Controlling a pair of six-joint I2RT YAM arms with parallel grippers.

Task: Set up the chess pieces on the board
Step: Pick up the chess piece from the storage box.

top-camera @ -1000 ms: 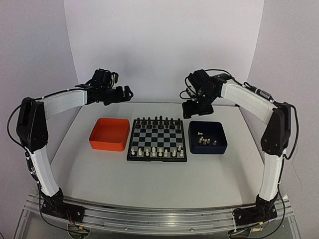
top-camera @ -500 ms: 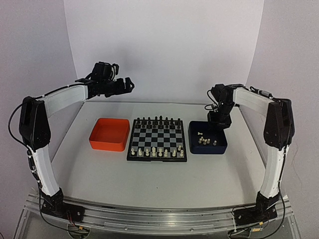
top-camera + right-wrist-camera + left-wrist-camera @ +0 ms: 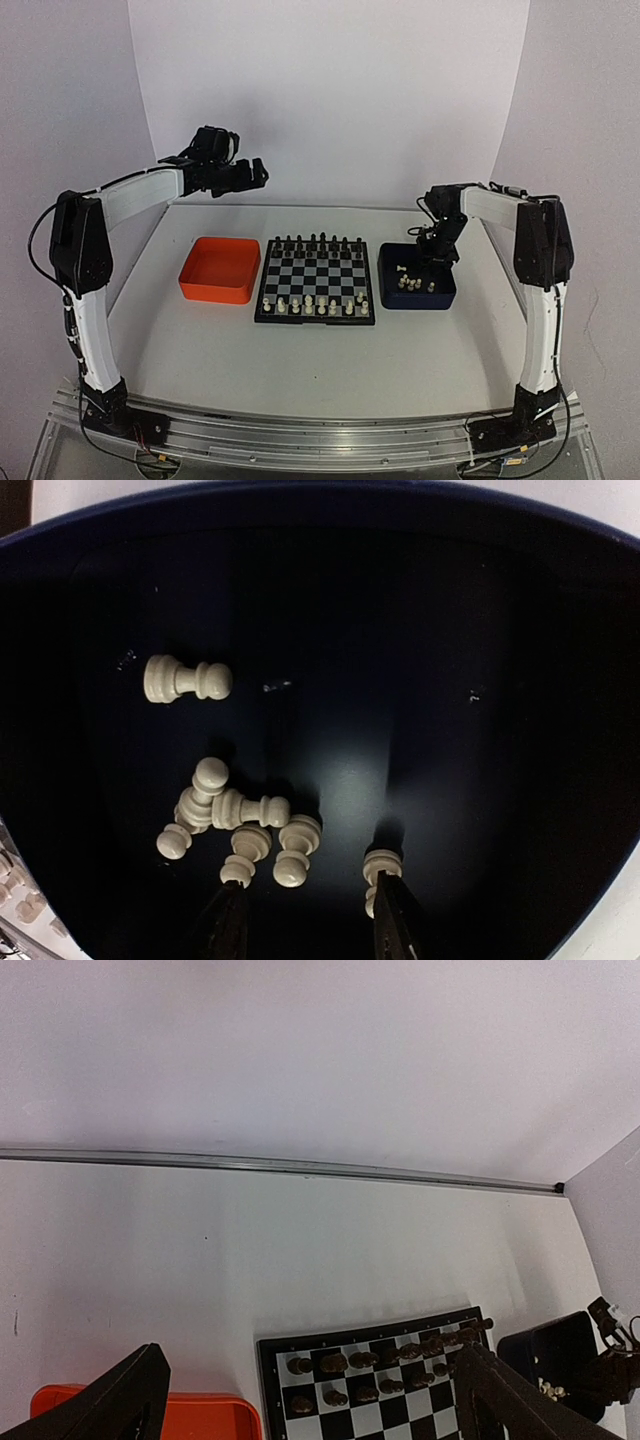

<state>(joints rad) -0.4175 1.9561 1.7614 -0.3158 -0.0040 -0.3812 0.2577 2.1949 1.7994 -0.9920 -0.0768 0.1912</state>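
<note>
**Right arm in the blue tray: taking hold of a cream piece**

Your right gripper (image 3: 310,920) sits inside the dark blue tray (image 3: 300,502), just right of the board (image 3: 316,272); its jaws stand partly apart with nothing clamped between them; your left gripper (image 3: 250,175) hangs high behind the orange tray (image 3: 213,293), spread wide and empty

The loose chess pieces (image 3: 232,825) are on the tray floor, most of them heaped and touching just ahead of the left finger; other cream pieces stand on the near rows of the board

Handling, as a judgement:
- Expect each piece to be very light, rigid and smooth; the round body will probably roll or skid if a jaw meets it off-centre
- Take hold across the narrow stem, between head and base, so that the flared ends stop it slipping out
- Choose a piece clear of the heap; neighbours in contact may be dragged along

Orientation:
- The lone pawn (image 3: 187,679) lies flat, apart from the heap; its long axis runs across the wrist view, base to the left, head to the right
- Two pieces between the fingers (image 3: 395,925) stand upright on the tray floor
- One piece (image 3: 378,865) stands upright below the right fingertip, not touching it
</note>
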